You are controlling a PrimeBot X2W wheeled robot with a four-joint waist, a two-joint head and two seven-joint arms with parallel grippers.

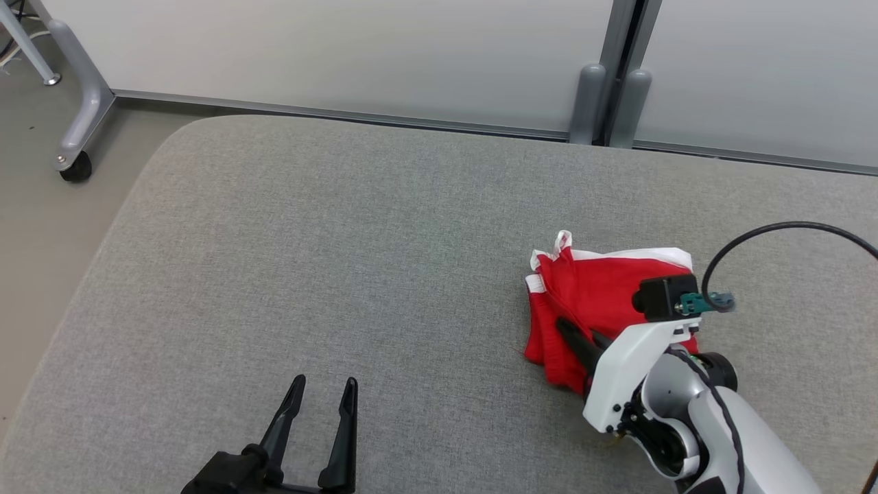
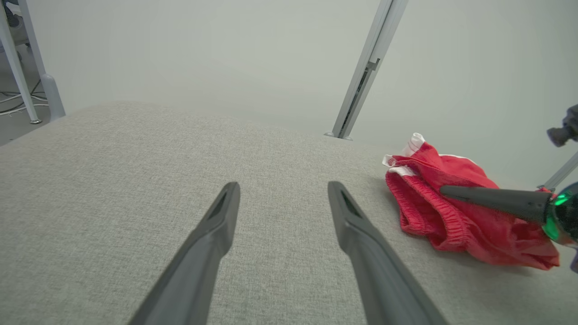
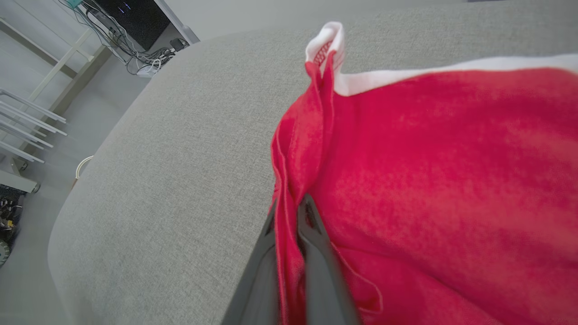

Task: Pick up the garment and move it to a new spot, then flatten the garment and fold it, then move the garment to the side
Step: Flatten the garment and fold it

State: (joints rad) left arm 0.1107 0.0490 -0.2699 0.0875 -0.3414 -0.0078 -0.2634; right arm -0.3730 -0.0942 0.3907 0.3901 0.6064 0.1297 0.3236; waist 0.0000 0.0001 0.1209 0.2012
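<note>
The garment (image 1: 583, 302) is red with white trim and lies roughly folded on the right side of the grey padded table (image 1: 329, 274). My right gripper (image 1: 564, 328) is shut on a fold at the garment's left edge; the right wrist view shows red cloth (image 3: 406, 180) pinched between the two dark fingers (image 3: 316, 253). In the left wrist view the garment (image 2: 456, 212) sits to the right with the right gripper's finger (image 2: 492, 198) lying across it. My left gripper (image 1: 322, 387) stands open near the table's front edge, well left of the garment, nothing between its fingers (image 2: 216, 225).
A pale wall panel with a grey post (image 1: 607, 89) runs behind the table. A wheeled frame leg (image 1: 75, 165) stands on the floor at the back left. A black cable (image 1: 768, 240) loops above my right wrist. Cables and a rack (image 3: 27, 126) lie beyond the table's left end.
</note>
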